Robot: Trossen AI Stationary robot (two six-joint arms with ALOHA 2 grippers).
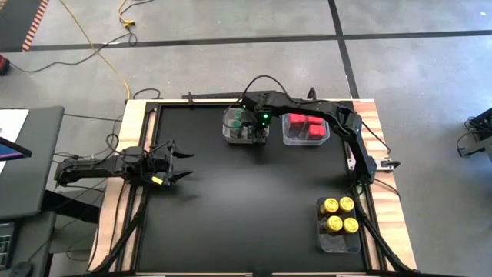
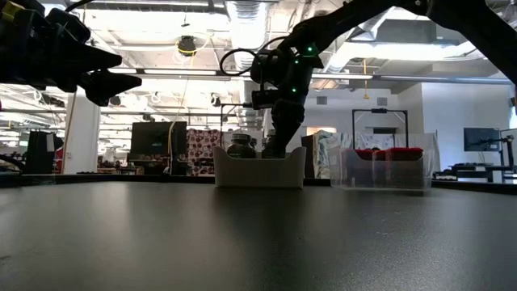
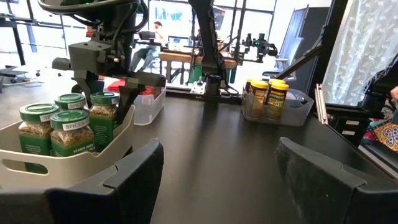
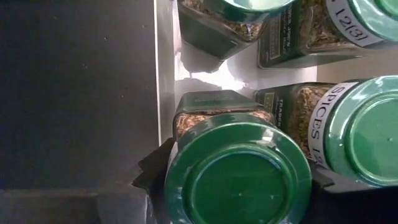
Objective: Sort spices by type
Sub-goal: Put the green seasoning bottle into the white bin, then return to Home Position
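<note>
Right hand [image 1: 260, 137] is down in the white bin [image 1: 229, 132] at the far middle of the bench [image 1: 231, 223], arm stretched across from the right side. In the right wrist view its two fingers sit either side of a green-lidded jar [image 4: 239, 171], dark pads touching the lid on both sides, so it's clamped on that jar. The jar stands upright in the bin, tight against the near wall, with three other green-lidded jars [image 4: 364, 134] packed next to and behind it. From the left wrist view the same four green jars [image 3: 69, 127] show standing together in the white bin, the right arm's hand above them.

Just beside that bin, to its right, a clear bin [image 1: 306, 137] holds the red boxy containers [image 1: 305, 125]. Low view shows the red tops [image 2: 388, 153] through the clear wall.

Near right corner of the bench: another clear bin [image 1: 338, 245] with four yellow-lidded jars [image 1: 339, 215] in a two-by-two block at its far end, the near end bare.

Left hand [image 1: 178, 163] hangs over the left side of the bench, well apart from all bins, fingers spread wide, nothing between them. Left wrist view confirms: both fingers [image 3: 121, 180] apart with bare bench in the gap.

Behind the bench: open workshop room, desks, monitors.
</note>
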